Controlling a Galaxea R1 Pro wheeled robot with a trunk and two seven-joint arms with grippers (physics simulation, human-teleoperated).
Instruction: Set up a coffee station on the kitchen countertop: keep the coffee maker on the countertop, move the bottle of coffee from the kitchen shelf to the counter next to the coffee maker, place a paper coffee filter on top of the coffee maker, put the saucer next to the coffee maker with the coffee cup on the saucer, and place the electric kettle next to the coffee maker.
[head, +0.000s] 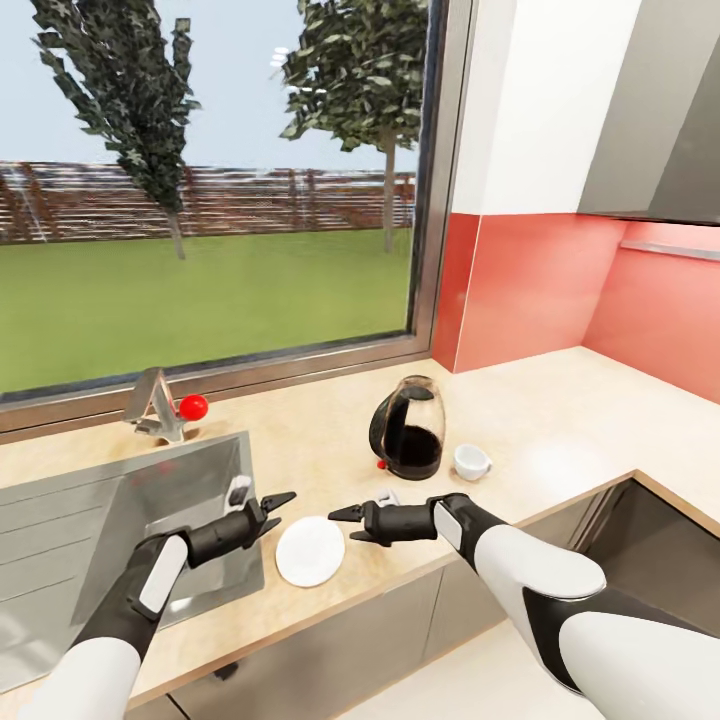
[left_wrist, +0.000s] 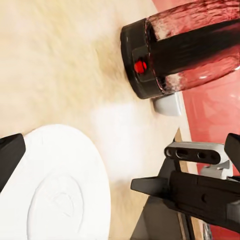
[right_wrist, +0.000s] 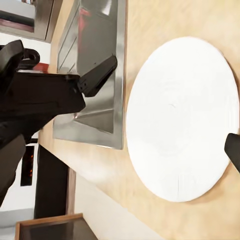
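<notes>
The right gripper (head: 340, 526) and left gripper (head: 279, 509), both spread wide and empty, flank the saucer (head: 310, 551) lying flat near the countertop (head: 540, 420) edge; behind stand the electric kettle (head: 409, 427) and coffee cup (head: 470, 461)

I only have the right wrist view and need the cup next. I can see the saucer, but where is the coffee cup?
Observer: The coffee cup stands on the countertop, just right of the electric kettle and beyond the saucer.
Operator: Is it touching the kettle?
Observer: No, the head view shows a sliver of countertop between them.
Operator: Is my right gripper holding anything?
Observer: No, the right gripper is open and empty, beside the saucer's right edge.
</notes>
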